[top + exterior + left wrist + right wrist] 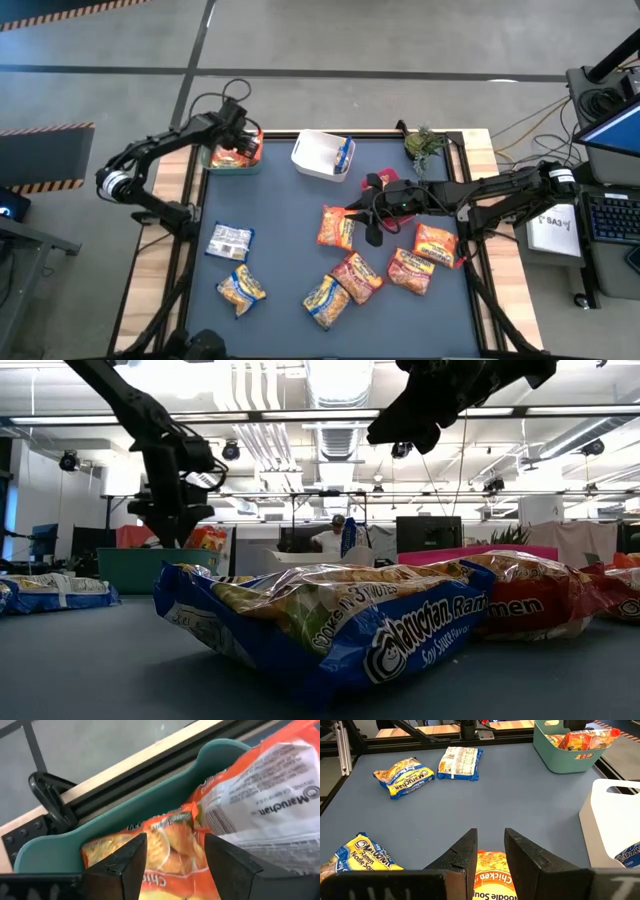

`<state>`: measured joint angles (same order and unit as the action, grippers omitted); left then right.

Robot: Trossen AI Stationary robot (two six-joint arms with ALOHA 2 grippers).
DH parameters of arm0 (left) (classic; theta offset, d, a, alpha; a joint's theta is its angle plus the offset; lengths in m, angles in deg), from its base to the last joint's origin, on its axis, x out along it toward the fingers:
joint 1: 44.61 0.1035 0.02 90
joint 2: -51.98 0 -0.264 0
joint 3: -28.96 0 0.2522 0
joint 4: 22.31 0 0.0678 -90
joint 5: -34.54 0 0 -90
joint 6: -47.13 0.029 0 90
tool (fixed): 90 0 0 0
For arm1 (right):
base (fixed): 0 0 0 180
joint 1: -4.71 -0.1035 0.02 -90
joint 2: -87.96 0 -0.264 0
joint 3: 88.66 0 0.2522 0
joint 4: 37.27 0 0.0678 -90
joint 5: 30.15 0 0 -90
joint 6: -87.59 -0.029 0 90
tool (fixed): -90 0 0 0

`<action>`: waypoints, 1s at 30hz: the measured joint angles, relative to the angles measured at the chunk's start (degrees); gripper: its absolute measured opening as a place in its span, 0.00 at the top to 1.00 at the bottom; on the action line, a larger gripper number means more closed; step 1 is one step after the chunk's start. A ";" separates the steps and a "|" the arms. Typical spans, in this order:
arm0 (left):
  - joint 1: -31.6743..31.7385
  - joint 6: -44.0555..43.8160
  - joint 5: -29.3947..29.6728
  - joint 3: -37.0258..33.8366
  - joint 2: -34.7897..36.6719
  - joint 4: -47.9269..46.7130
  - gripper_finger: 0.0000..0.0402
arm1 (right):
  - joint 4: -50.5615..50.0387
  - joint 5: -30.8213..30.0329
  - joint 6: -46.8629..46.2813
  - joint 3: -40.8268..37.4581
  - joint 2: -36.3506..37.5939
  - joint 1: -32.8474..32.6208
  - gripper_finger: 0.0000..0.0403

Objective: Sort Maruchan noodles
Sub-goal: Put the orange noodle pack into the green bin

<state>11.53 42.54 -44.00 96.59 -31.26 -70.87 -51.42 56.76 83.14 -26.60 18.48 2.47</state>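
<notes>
One green bin (236, 160) at the table's far left corner, orange noodle packets (165, 840) inside; left pincer (175, 865) directly above, parted, empty. Right pincer (489, 857) (narrowly parted, empty) over orange chicken packet (492, 880), mid-table.

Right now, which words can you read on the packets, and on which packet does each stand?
"Maruchan Ramen", "Soy Sauce": blue-edged packet, low view.
"Maruchan": white back of packet in green bin.
"Chicken": orange packet below right wrist.
Other packets' smaller print: too blurred.
</notes>
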 joint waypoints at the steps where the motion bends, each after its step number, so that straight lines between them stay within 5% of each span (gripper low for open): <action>1: 0.00 -0.06 0.01 -0.55 0.00 0.75 0.55 | -0.01 0.00 0.00 0.00 0.00 0.00 0.79; 21: 0.00 -0.41 0.16 -8.45 -0.04 11.69 0.60 | 0.01 0.00 0.04 0.00 0.00 0.01 0.79; 30: -0.04 -0.46 1.49 -9.66 -0.02 12.69 0.85 | -0.01 0.00 0.15 0.00 0.00 0.00 0.79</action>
<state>11.48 42.08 -42.51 86.92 -31.28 -58.18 -51.44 56.76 83.30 -26.60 18.48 2.47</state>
